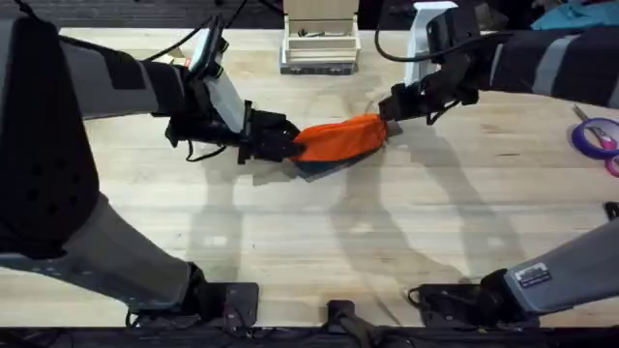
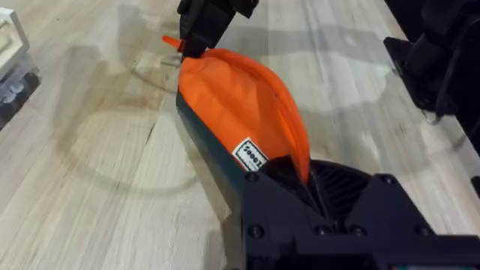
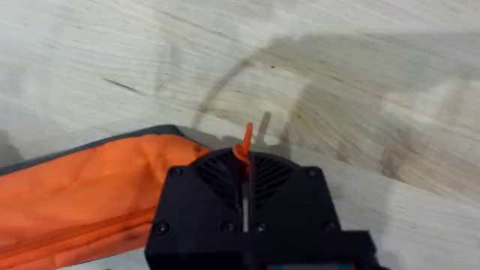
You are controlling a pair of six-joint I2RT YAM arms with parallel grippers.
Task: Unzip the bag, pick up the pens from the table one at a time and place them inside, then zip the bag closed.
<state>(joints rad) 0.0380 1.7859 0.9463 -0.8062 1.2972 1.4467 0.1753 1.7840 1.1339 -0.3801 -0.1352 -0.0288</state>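
My left gripper (image 1: 290,145) clamps the bright orange fabric pouch (image 1: 340,138) — my right gripper (image 1: 391,104) pinches its zipper pull (image 3: 245,142).

The soft fabric pencil pouch (image 1: 340,138) is bright orange with a dark teal base edge and a small white label printed in black; beneath it, the plank tabletop (image 1: 319,242) is pale wood with brown grain.
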